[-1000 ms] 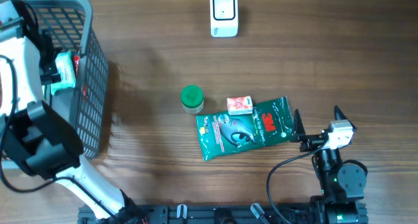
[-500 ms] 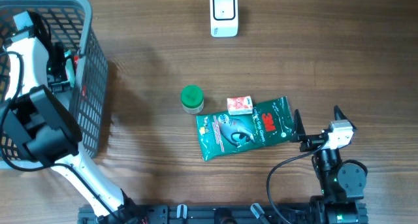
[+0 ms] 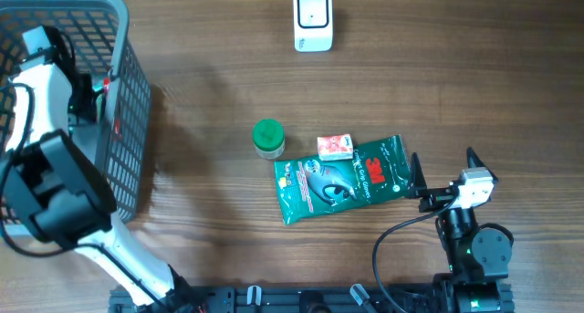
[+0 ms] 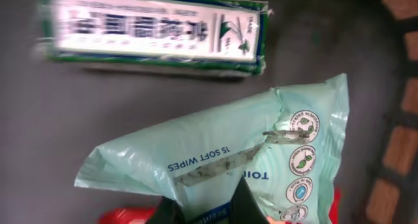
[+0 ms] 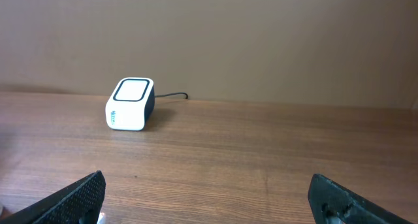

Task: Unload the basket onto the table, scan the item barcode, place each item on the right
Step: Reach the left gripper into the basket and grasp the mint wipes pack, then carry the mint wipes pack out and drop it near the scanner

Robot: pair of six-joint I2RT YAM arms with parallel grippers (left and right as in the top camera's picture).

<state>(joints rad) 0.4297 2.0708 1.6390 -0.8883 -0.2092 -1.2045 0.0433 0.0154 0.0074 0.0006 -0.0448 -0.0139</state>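
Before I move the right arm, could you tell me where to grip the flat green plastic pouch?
I would pinch the flat green plastic pouch by its short right-hand edge, coming in low from the right: it lies flat, that end is free and faces the open right gripper.

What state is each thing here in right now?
basket: upright, holding items.
wipes pack: crumpled, inside basket.
green-and-white box: closed, flat in basket.
left tool: closed, pinching wipes pack.
right tool: open, empty.
green-lidded jar: upright, lid on.
3M pack: flat on table.
small red-and-white box: closed, on 3M pack's edge.
scanner: standing, cable attached.
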